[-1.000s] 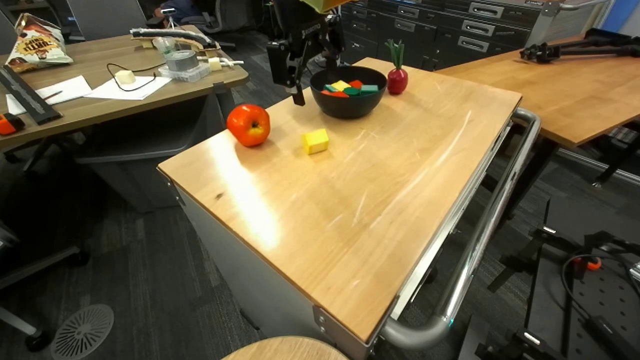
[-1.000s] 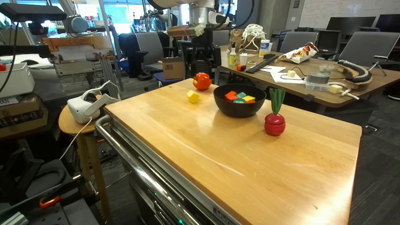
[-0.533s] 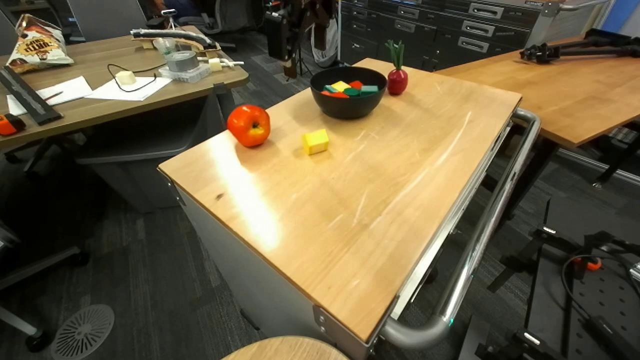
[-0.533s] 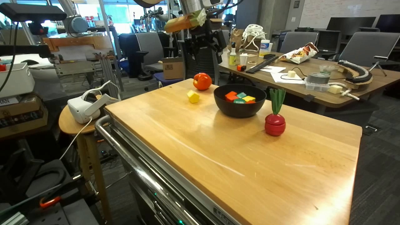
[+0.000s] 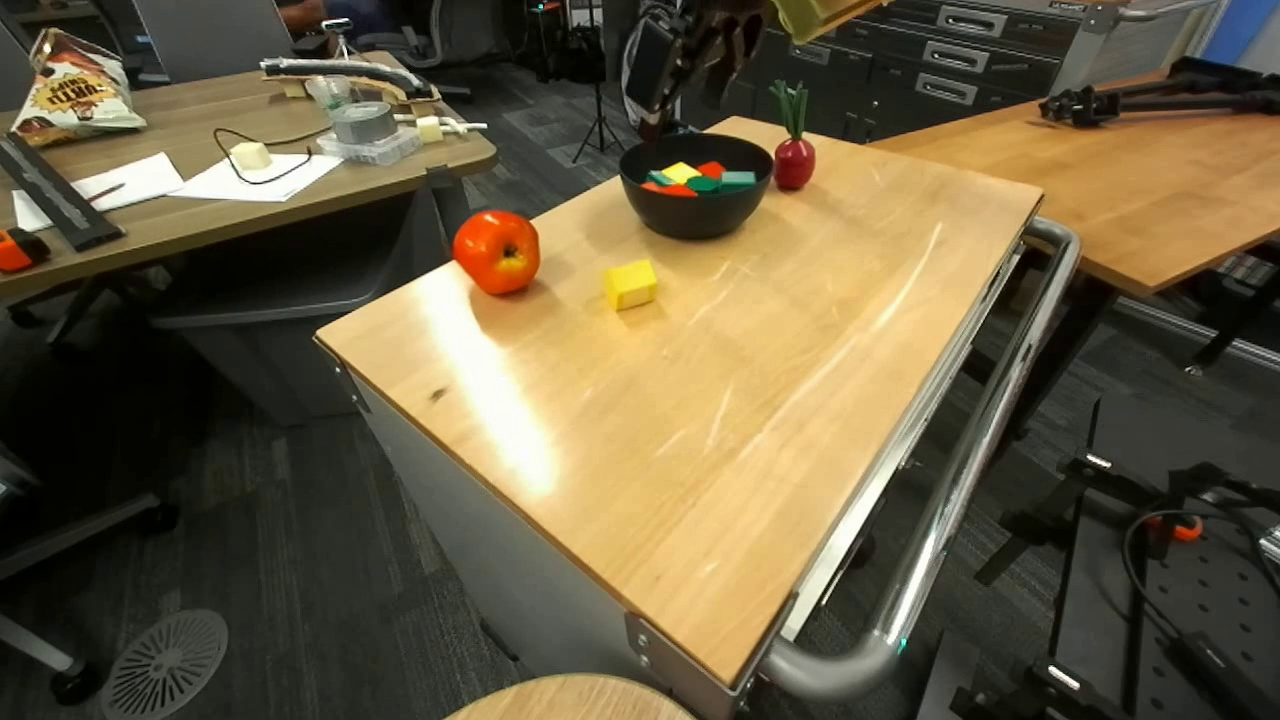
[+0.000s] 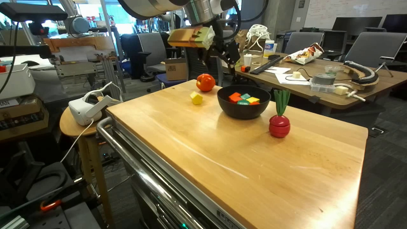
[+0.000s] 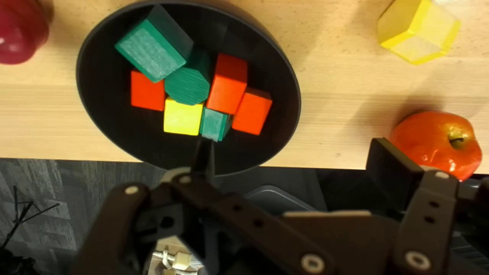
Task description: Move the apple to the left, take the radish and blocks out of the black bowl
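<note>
The gripper (image 7: 294, 151) is released: jaws wide apart, nothing held. It is tilted near the black bowl (image 7: 105, 80); clearance to the rim cannot be determined.

Caution: in the wrist view, 1 finger (image 7: 205, 158) overlaps the bowl's wall. Lowering on this line may strike the rim and tip or shift the bowl, which stands close to the edge of the tabletop (image 6: 178, 146). The blocks (image 7: 183, 117) sit packed together; a wide descent may jam on a neighboring block or catch 2 together.

Contents: the bowl holds at least 7 blocks: 3 green, 3 red, 1 yellow; unloading appears incomplete. The radish (image 6: 279, 126) is already outside, upright beside the bowl and apart from it. 1 yellow block (image 5: 630, 286) lies on the tabletop, near the apple (image 5: 497, 250). The apple rests close to the same edge; a sideways bump could roll it off.
</note>
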Robot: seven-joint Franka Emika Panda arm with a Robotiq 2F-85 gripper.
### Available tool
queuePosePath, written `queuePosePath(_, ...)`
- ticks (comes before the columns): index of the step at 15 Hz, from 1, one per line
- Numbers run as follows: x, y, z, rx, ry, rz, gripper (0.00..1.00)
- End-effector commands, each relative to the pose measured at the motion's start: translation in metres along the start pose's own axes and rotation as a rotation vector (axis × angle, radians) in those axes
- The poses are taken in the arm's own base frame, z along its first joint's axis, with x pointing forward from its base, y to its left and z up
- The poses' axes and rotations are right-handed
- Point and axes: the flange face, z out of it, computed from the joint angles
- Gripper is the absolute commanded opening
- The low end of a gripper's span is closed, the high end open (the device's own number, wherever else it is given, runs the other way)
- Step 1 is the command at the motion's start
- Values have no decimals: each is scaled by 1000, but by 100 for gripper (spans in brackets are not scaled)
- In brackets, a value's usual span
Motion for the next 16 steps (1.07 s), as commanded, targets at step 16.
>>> queuePosePath(16,59,67,17,50,-292,-142,100)
